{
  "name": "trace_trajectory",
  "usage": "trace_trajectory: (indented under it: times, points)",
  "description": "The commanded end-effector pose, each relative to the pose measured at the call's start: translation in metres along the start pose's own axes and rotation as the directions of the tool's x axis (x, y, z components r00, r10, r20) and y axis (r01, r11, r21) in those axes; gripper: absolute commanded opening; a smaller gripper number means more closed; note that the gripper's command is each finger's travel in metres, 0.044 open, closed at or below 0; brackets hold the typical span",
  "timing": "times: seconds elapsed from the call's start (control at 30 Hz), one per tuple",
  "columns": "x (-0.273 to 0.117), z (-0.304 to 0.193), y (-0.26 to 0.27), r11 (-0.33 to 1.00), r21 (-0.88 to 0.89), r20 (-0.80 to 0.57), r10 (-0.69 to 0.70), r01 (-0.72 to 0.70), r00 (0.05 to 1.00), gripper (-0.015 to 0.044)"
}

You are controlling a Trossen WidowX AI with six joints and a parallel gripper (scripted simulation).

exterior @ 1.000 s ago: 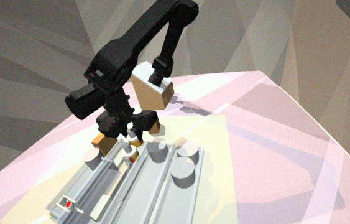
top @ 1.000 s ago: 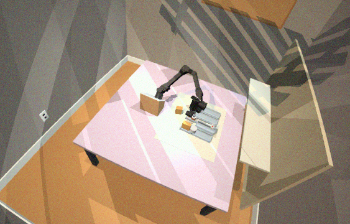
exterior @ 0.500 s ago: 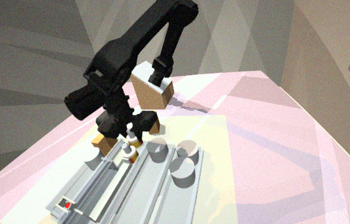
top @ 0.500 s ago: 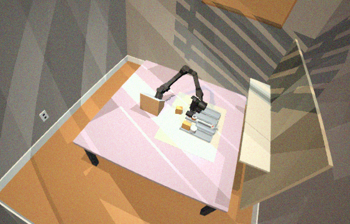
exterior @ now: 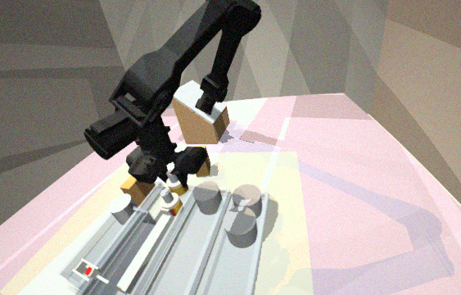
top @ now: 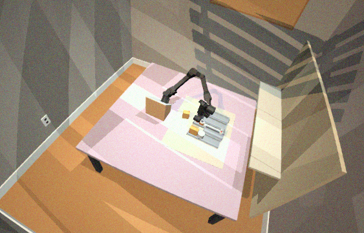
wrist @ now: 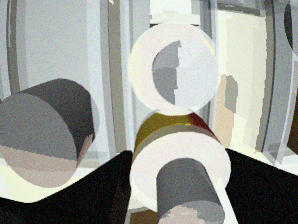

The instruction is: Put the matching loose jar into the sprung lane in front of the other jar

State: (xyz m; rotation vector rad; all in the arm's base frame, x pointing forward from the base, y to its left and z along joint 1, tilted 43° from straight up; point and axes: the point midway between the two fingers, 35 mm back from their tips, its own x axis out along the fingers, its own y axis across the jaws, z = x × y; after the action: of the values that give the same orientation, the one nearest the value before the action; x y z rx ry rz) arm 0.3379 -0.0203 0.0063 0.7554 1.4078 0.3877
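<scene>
My gripper [exterior: 169,175] [wrist: 177,159] is shut on a jar with a grey cap, a white shoulder and an amber and red body. This held jar [exterior: 178,188] [wrist: 180,145] is at the front end of the sprung lane, directly in front of the lane jar. The matching lane jar [exterior: 171,203] [wrist: 172,67] stands in the sprung lane. The two are very close; whether they touch is unclear. The held jar's base and the front stop are hidden by the jar and fingers. A pale strip [exterior: 144,254] lies along the lane behind the lane jar; the pusher plate is not clearly visible.
Grey cylinders [exterior: 207,198] [exterior: 242,229] [wrist: 45,130] stand in neighbouring lanes on one side. A white-topped cylinder [exterior: 121,209] [top: 201,134] and an orange block [top: 194,130] [exterior: 135,190] are on the other side. Another orange block [top: 185,114] and a brown box [top: 157,109] [exterior: 197,124] stand beyond.
</scene>
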Motion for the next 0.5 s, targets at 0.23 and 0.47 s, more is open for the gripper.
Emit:
trace_trajectory:
  times: [0.23,0.47]
  points:
    - [0.002,0.0077,0.0019,1.0,-0.016,0.022,0.003,-0.003,1.0,0.0]
    - [0.0046,0.0077,0.0019,1.0,-0.016,0.022,0.003,-0.003,1.0,0.0]
